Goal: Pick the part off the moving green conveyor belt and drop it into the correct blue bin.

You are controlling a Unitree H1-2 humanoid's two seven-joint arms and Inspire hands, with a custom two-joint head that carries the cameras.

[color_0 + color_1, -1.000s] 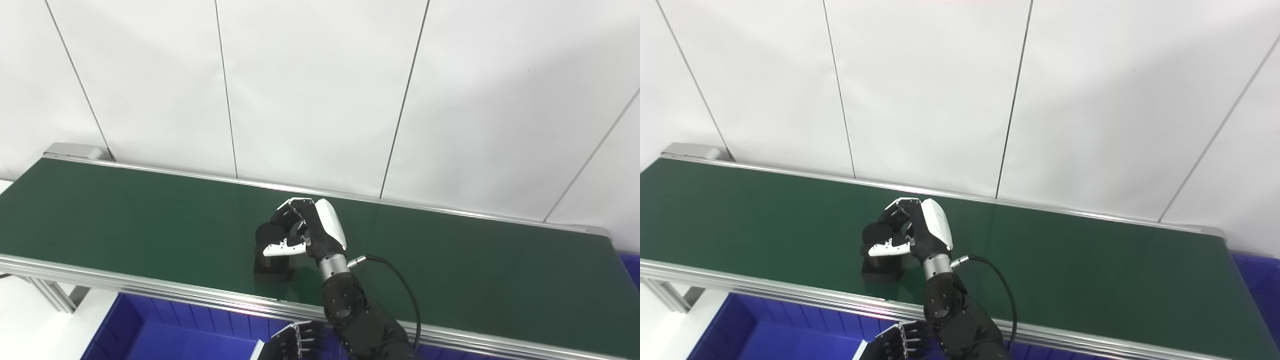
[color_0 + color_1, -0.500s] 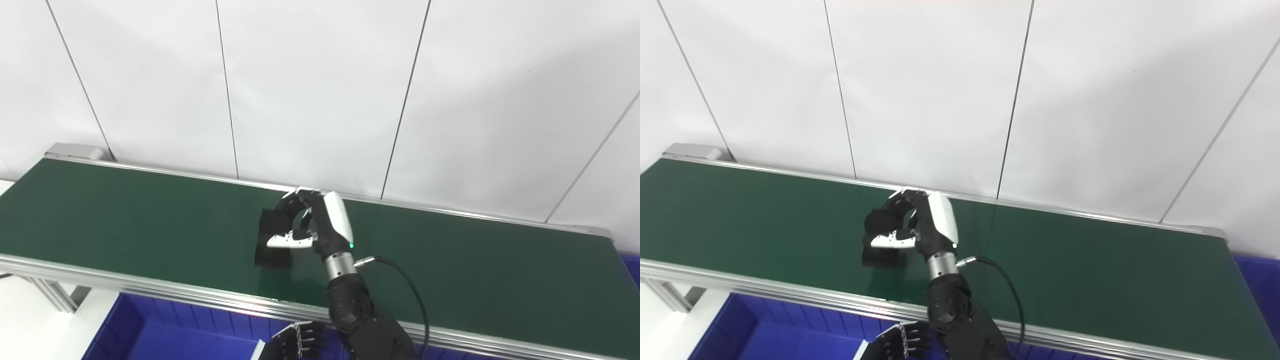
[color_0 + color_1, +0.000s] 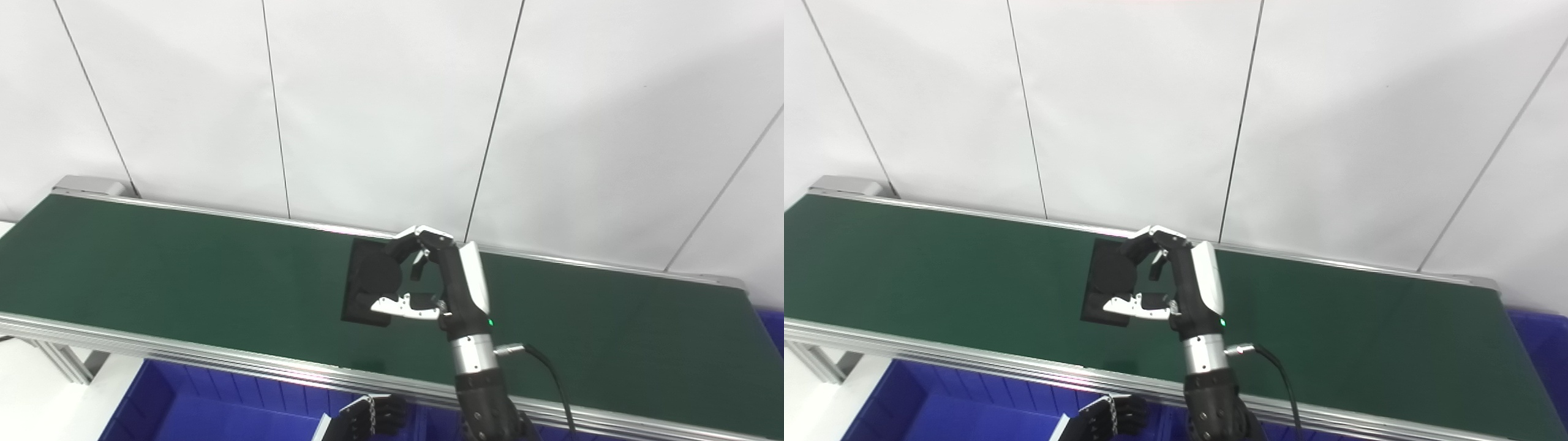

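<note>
Right hand (image 3: 429,278) pinches black part (image 3: 367,285), thumb under, fingers (image 3: 409,242) curled over top; part looks lifted off belt (image 3: 171,269), held over mid belt toward the far rail, flat face tilted to camera. Black cable (image 3: 545,367) loops from wrist over belt. Left hand (image 3: 367,416) low at bottom edge, in front of belt's near rail, fingers curled; cannot tell if it holds anything. Blue bin (image 3: 177,404) below near rail at left; blue strip of another bin (image 3: 1540,355) past belt's right end. Belt dark green, aluminium rails (image 3: 184,358), bare apart from the hand. White panel wall (image 3: 380,104) behind, thin dark seams.
</note>
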